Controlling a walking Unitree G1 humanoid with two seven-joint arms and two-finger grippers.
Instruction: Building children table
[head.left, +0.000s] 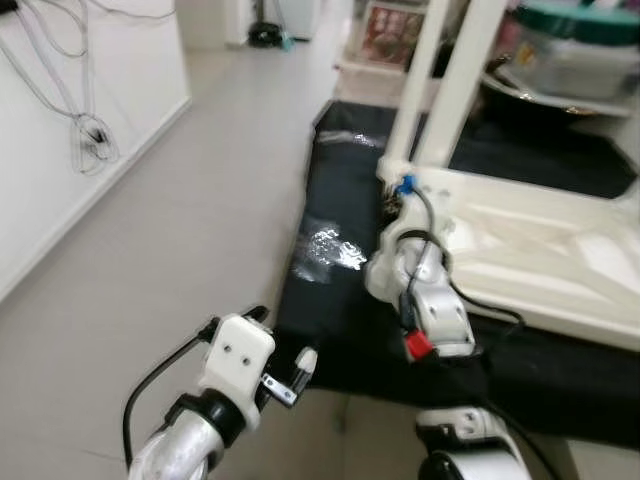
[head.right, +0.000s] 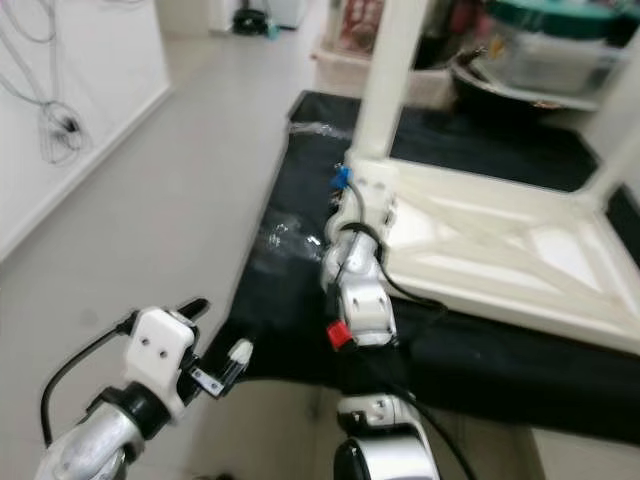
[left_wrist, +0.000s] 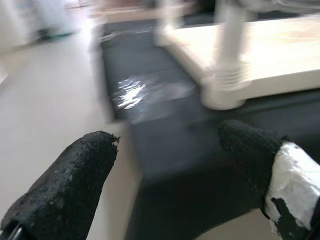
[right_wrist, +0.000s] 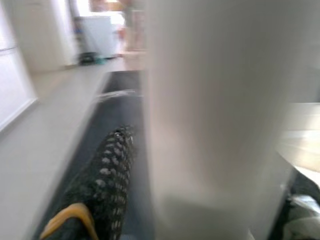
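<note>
A white plastic children's table (head.left: 545, 250) lies upside down on a black mat (head.left: 330, 170). Its near-left table leg (head.right: 388, 80) stands upright in the corner socket. My right gripper (head.right: 350, 195) reaches to this leg well above its base. In the right wrist view the table leg (right_wrist: 215, 115) sits close against one black finger (right_wrist: 107, 180), and the gripper looks shut on it. My left gripper (head.left: 283, 340) hovers open and empty over the mat's near-left edge, apart from the table. The left wrist view shows its two fingertips (left_wrist: 90, 160) spread wide.
Strips of clear tape are stuck on the mat left of the table. Pale floor (head.left: 180, 250) stretches to the left, up to a white wall with hanging cables (head.left: 90, 135). Bins and shelves (head.left: 570, 50) stand behind the table.
</note>
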